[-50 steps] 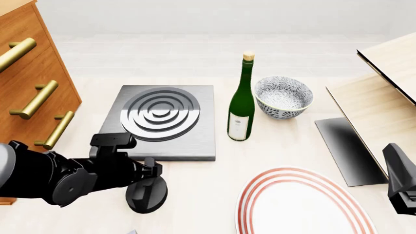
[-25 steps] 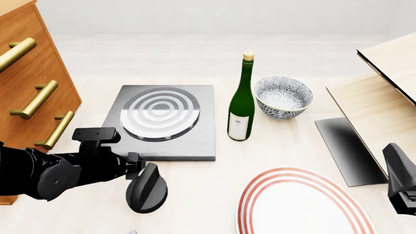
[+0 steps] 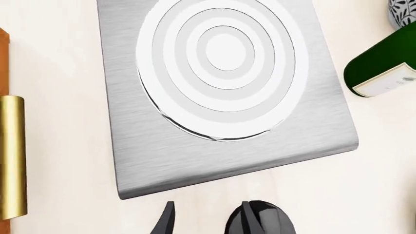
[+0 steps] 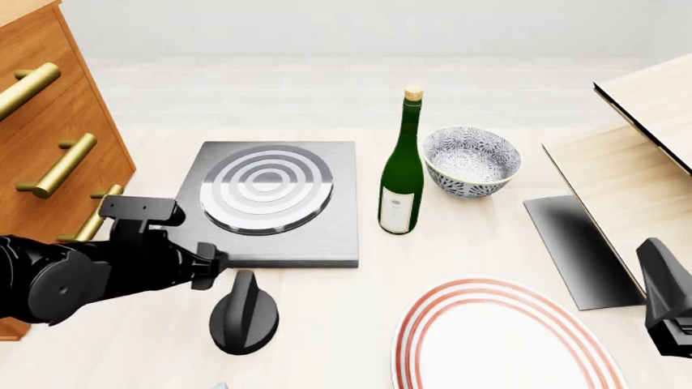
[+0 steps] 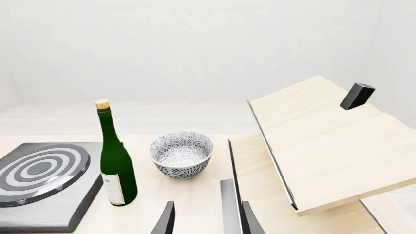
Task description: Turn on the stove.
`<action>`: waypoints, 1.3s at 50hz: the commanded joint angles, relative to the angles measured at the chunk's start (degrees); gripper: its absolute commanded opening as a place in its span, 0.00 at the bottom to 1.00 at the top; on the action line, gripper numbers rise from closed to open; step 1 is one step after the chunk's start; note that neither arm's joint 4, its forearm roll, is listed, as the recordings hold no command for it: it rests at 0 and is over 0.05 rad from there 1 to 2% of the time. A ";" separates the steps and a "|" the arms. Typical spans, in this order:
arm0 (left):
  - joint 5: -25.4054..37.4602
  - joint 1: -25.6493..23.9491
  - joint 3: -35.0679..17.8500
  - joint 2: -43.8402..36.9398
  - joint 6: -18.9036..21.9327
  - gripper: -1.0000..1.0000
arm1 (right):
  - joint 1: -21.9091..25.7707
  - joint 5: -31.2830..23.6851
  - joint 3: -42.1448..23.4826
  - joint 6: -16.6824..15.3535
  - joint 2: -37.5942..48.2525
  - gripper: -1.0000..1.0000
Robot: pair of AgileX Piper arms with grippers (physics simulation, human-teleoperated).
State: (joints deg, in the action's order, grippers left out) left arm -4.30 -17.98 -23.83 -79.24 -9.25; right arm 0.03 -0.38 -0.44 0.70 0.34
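The stove point(image 4: 335, 223) is a brushed grey slab with a round burner point(image 4: 267, 188) of bright concentric rings; it fills the left wrist view point(image 3: 143, 146). Its black round knob point(image 4: 243, 312) stands on the table in front of the stove, ridge pointing away from me. My left gripper point(image 4: 212, 264) is open and empty, just left of and above the knob. In the left wrist view its fingertips point(image 3: 204, 222) are apart and the knob point(image 3: 268, 222) lies beside one finger, outside the gap. My right gripper point(image 5: 202, 222) is open and empty, low at the right edge point(image 4: 665, 300).
A green wine bottle point(image 4: 400, 174) and a patterned bowl point(image 4: 471, 160) stand right of the stove. A red-rimmed plate point(image 4: 503, 340) lies at the front. A wooden drawer cabinet point(image 4: 54, 138) is on the left. A dark flat sheet point(image 4: 578, 247) and tilted wooden boards point(image 4: 638, 162) are on the right.
My left gripper has let go of the knob and drawn back to the left. The knob's ridge has turned. The burner rings went from dark and raised to flat and bright.
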 commanded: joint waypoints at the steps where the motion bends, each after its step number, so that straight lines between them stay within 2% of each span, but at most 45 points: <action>1: 5.27 0.13 -0.87 7.14 0.94 1.00 | 0.00 0.00 0.00 0.01 0.01 1.00; 9: 12.94 0.65 -2.59 16.19 1.21 1.00 | 0.00 0.00 0.00 0.00 -0.01 1.00; 22: 16.89 0.43 -2.56 22.11 0.54 1.00 | -0.01 0.01 0.00 0.00 -0.01 1.00; 34: 20.29 -0.15 -4.64 28.91 2.92 1.00 | -0.01 0.00 0.00 0.01 0.00 1.00; 47: 19.33 -0.98 -5.35 33.96 4.57 1.00 | 0.00 0.00 0.00 0.00 0.00 1.00; 64: 13.15 -1.99 -0.97 37.10 2.54 1.00 | -0.01 0.00 0.00 0.01 0.00 1.00; 65: 12.15 -2.34 -0.55 39.41 2.49 1.00 | 0.00 0.00 0.00 -0.01 0.01 1.00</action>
State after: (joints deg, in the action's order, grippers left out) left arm 11.27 -19.67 -26.42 -43.90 -6.16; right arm 0.03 -0.38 -0.44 0.70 0.34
